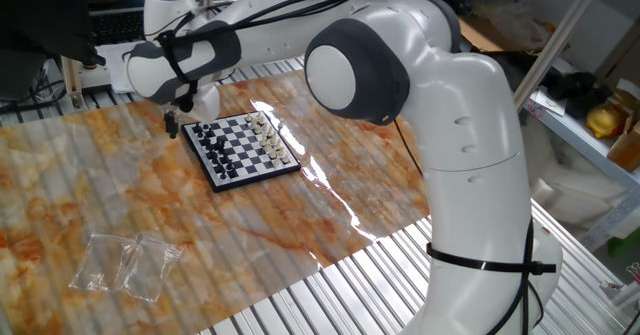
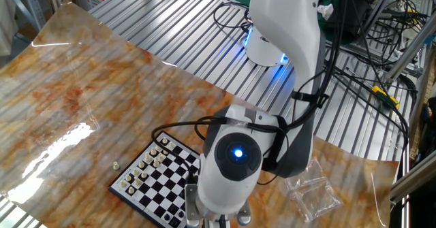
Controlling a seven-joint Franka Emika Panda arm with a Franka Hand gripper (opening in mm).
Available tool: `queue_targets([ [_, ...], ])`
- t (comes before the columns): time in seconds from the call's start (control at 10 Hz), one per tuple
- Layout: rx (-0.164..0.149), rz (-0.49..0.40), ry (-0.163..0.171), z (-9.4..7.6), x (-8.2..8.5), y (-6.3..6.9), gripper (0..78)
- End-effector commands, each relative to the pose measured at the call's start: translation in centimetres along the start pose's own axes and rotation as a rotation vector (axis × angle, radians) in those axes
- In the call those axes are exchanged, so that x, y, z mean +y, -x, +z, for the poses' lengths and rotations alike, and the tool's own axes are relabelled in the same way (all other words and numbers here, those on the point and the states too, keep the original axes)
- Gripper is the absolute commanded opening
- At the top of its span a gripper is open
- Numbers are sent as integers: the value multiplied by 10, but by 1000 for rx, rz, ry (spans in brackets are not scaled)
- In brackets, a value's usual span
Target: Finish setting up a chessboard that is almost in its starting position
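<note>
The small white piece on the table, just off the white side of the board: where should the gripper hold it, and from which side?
Take the white piece from straight above, with the jaws closing on its two sides. It is tiny and low, so a sideways approach would likely scrape the table. It sits apart from the chessboard, leaving room around it. Whether it stands upright is too small to tell.

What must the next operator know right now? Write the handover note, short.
Gripper: beside the black-side corner of the chessboard; the jaws' state is unreadable, and so is whether they hold anything.
Board: on the marbled table, black and cream rows mostly set.
Loose white piece: on the table off the board's white edge.
Done: nearly all pieces placed.
Left: probably putting that stray piece on its square.
</note>
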State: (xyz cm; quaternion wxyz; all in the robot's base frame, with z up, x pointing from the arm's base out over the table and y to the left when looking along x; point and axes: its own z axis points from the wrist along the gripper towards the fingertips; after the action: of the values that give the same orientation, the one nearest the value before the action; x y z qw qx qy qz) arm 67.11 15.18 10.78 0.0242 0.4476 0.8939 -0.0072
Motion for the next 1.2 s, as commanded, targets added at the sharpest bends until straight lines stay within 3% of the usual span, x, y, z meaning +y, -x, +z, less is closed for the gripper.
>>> queue_targets([
  [0.1, -4, -44, 0, -14, -6, 4, 11],
  [0.6, -17, -176, -10, -24, -12, 9, 11],
  [1.2, -4, -330, -1, -30, -18, 23, 11],
])
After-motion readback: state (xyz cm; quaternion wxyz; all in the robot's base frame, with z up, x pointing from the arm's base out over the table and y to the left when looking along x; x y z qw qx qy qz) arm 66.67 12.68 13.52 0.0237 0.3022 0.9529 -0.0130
